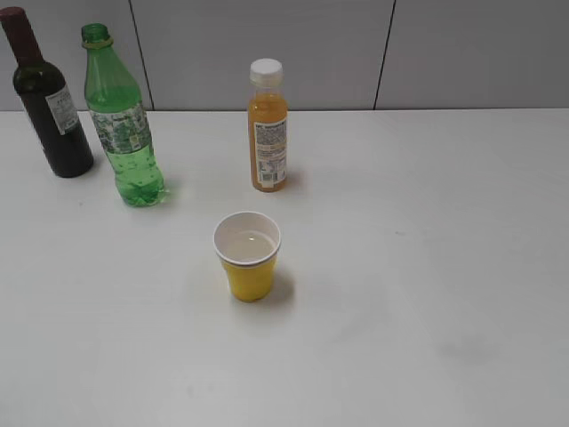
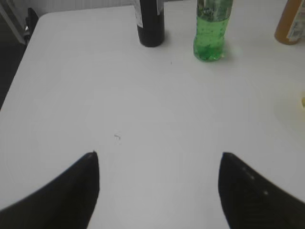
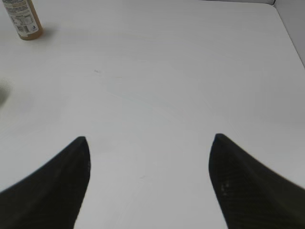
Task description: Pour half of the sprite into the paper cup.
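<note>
The sprite (image 1: 123, 124), a tall green plastic bottle with no cap, stands upright at the back left of the white table; its lower part also shows in the left wrist view (image 2: 210, 28). The paper cup (image 1: 248, 255), yellow with a white inside, stands upright near the middle and holds a little clear liquid. My left gripper (image 2: 158, 155) is open and empty above bare table, well short of the sprite. My right gripper (image 3: 148, 139) is open and empty above bare table on the right side. Neither gripper shows in the exterior view.
A dark wine bottle (image 1: 49, 98) stands left of the sprite, also in the left wrist view (image 2: 150, 23). An orange juice bottle (image 1: 268, 129) with a white cap stands behind the cup, also in the right wrist view (image 3: 24, 20). A grey wall backs the table (image 1: 427, 267).
</note>
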